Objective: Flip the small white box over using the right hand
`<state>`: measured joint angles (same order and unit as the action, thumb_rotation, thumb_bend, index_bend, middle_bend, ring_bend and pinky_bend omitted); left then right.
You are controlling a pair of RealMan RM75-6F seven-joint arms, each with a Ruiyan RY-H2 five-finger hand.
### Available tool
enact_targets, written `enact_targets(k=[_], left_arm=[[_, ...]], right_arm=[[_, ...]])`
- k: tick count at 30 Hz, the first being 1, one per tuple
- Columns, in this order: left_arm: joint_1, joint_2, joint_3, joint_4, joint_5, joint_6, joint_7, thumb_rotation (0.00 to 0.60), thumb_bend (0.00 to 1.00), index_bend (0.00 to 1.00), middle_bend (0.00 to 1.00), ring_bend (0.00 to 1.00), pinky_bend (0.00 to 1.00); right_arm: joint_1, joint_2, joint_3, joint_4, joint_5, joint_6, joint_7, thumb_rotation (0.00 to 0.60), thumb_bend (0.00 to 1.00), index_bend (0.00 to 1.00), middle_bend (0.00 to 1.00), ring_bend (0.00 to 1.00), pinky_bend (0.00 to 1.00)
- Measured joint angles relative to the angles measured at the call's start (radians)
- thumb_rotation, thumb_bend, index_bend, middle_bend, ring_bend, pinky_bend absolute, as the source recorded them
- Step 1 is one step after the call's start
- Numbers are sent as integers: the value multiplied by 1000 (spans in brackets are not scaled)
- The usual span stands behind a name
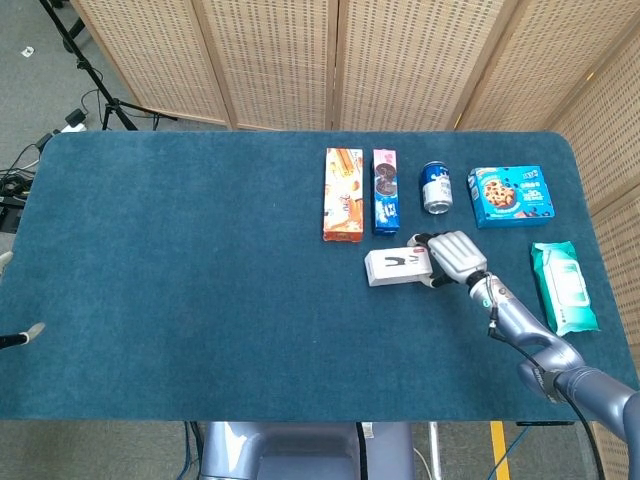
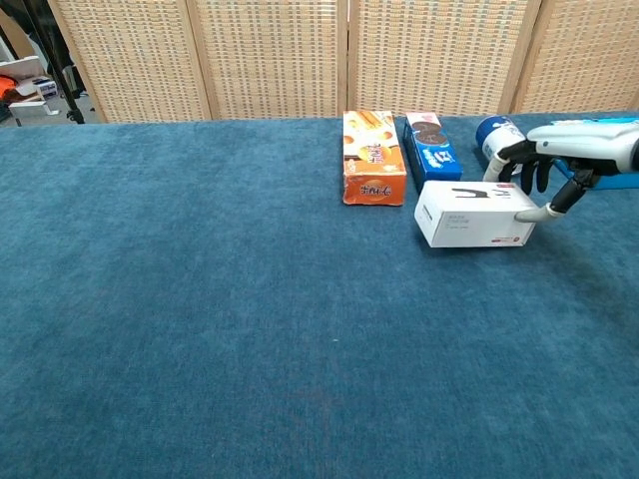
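The small white box is held just above the blue table, just in front of the row of snack packs. My right hand grips the box's right end: its dark fingers curl over the far top edge and the thumb presses on the near side. The box has its printed face up. A small grey tip of my left hand shows at the left edge of the head view; how it is posed is hidden.
Behind the white box stand an orange snack box, a blue cookie pack, a blue can and a blue cookie box. A green wipes pack lies at the right edge.
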<state>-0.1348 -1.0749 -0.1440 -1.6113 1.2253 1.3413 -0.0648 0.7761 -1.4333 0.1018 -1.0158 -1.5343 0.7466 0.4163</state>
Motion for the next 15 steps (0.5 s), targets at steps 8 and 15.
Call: enact_targets(k=[8, 15], left_arm=[[-2, 0, 1, -3, -1, -5, 5, 600, 0, 0, 0, 0, 0], [-3, -1, 1, -4, -2, -8, 9, 600, 0, 0, 0, 0, 0]], right_arm=[[62, 258, -8, -301, 38, -195, 71, 600, 1000, 519, 540, 430, 380], [170, 444, -14, -473, 134, -474, 80, 600, 1000, 538, 563, 452, 392]])
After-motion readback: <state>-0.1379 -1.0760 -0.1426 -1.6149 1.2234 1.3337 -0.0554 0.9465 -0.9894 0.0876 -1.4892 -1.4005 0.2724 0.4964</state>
